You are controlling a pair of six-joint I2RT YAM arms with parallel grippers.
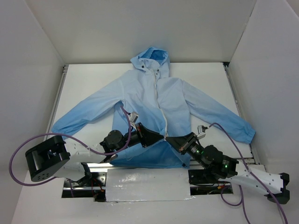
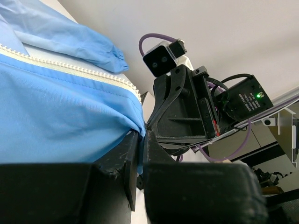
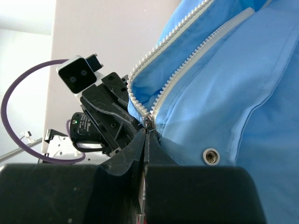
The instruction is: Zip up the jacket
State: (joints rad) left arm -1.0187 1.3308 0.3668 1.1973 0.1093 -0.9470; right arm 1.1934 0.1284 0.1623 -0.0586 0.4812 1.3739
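The white table (image 1: 210,79) is carrying everything. The jacket (image 1: 140,100) is lying flat on its back in the middle of the table. Its hood (image 1: 152,56) is pointing to 12 o'clock and its hem is lying toward 6 o'clock, near the arm bases. The sleeves are spreading out toward 8 o'clock and 4 o'clock.

The left arm (image 1: 93,147) is reaching in from 8 o'clock and the right arm (image 1: 219,163) from 4 o'clock. The two hands are meeting low on the front of the jacket, just above the hem, nearly touching each other.

The left hand (image 2: 140,140) is clamping down on the jacket. A fold of blue fabric at the front edge is sitting pinched between its fingers, just below the end of the zipper teeth.

The right hand (image 3: 145,133) is holding its fingers pressed together, with the tips touching the slider. Whether the pull tab is sitting between them is too hard to tell.

The white zipper (image 1: 161,105) is running from the collar down to the hands. In the right wrist view its two rows of teeth are spreading apart toward 1 o'clock above the slider (image 3: 148,122), so the front is standing open above that point.

A small metal snap (image 3: 211,156) is showing on the fabric at 4 o'clock of the slider.
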